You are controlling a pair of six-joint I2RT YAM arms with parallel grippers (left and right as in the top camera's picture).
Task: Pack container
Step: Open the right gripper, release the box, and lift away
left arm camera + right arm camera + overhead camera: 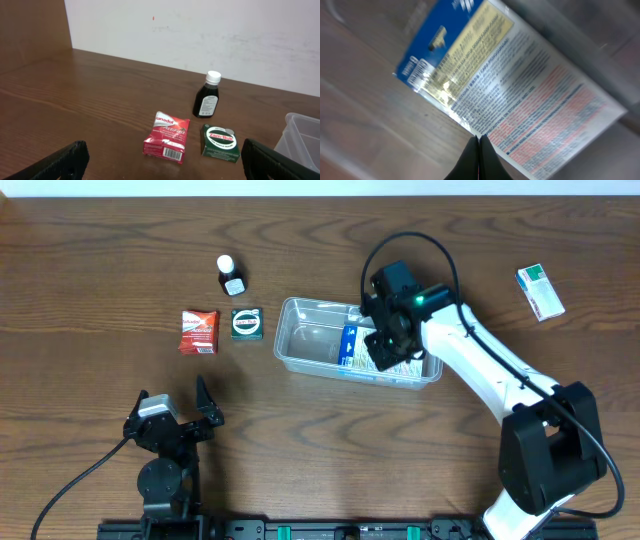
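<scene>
Overhead: right hand closed, over blue-white packet inside container.

My right arm wears smooth white shells between bulky black joints, with a small green light by the wrist (lit) and a thin black cable looped above. My left arm is all black, with a grey block behind my left gripper, whose fingers are matte black.

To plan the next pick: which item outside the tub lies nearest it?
The green Zam-Buk box, just left of the tub; the others lie farther.
</scene>
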